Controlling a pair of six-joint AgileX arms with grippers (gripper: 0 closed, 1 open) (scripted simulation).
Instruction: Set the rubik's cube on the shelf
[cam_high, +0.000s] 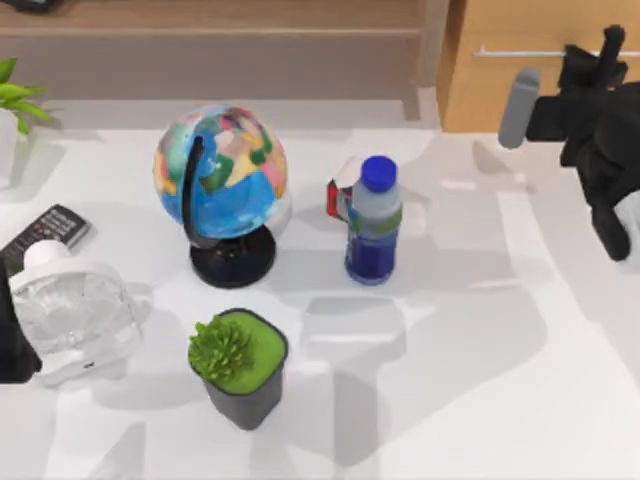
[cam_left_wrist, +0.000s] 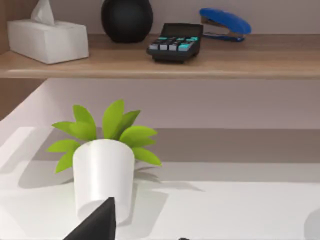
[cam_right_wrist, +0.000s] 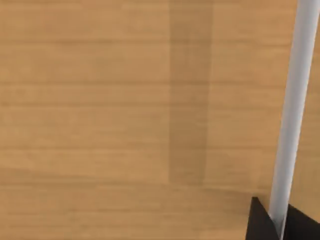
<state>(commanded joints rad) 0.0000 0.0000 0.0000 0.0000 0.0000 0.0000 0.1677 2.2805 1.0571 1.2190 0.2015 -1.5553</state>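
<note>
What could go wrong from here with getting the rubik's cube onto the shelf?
The right gripper is at the silver handle of the drawer; it could slip off that thin bar.
The shelf already carries a tissue box, calculator and stapler; careless placing might knock one.
The left gripper, parked by the white plant pot, could tip it when moving.

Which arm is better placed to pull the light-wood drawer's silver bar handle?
Right. The right gripper sits at the silver bar handle of the light-wood drawer; the left arm is parked at the table's left edge.
</note>
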